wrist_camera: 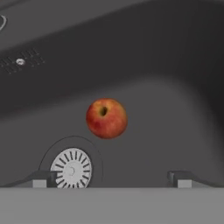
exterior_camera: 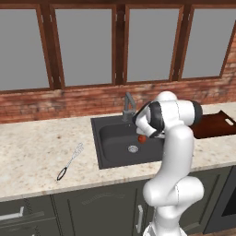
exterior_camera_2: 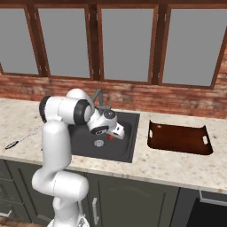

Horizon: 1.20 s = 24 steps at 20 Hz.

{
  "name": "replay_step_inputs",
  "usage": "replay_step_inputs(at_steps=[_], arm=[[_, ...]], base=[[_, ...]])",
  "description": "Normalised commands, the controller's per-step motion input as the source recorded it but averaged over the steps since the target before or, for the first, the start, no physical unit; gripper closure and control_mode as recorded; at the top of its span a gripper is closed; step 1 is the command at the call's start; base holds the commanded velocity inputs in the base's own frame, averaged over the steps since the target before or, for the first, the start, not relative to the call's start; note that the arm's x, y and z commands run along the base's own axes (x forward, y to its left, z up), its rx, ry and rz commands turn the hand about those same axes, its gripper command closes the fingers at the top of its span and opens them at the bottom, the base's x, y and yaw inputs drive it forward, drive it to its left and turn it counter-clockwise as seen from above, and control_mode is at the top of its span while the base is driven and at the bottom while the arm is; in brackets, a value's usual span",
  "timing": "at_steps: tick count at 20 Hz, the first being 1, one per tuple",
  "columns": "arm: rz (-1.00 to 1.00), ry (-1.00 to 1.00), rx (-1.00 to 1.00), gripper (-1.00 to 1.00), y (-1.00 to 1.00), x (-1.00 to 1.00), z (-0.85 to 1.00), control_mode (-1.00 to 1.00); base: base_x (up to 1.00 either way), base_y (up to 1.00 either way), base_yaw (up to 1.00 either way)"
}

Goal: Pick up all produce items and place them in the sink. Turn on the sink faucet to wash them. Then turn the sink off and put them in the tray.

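Beige speckled stone tabletop (exterior_camera: pixel 32 152) under brick wall and windows. Matte black sink (exterior_camera: pixel 108 143) set into it, silver drain (wrist_camera: pixel 71 168) in the floor. Reddish-brown tray (exterior_camera_2: pixel 177 138) on tabletop right of sink, apart from it. Dark grey faucet (exterior_camera: pixel 128 105) at back rim. Wire whisk (exterior_camera: pixel 70 161) left of sink, lying flat. Tool (wrist_camera: pixel 111 177) above basin, released, jaws spread wide, gripping nothing. Red-orange apple (wrist_camera: pixel 106 118) on sink floor just beside drain, ahead of fingertips (wrist_camera: pixel 41 178), not touching them.
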Motion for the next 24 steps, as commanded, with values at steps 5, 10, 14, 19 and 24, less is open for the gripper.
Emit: replay_step_inputs(at_steps=[5,10,14,19,24], arm=[[0.0,0.0,0.0,-1.0,0.03,0.29,-0.07,-1.0],[0.0,0.01,0.0,-1.0,0.0,0.27,-0.17,-1.0],[0.0,0.05,0.0,-1.0,0.0,0.24,-0.26,-1.0],[0.0,0.06,0.0,-1.0,0.0,0.18,-0.27,-1.0],[0.0,0.08,0.0,-1.0,0.02,0.28,-0.26,-1.0]], base=[[0.0,0.0,0.0],[0.0,0.0,0.0],[0.0,0.0,0.0],[0.0,0.0,0.0],[0.0,0.0,0.0]])
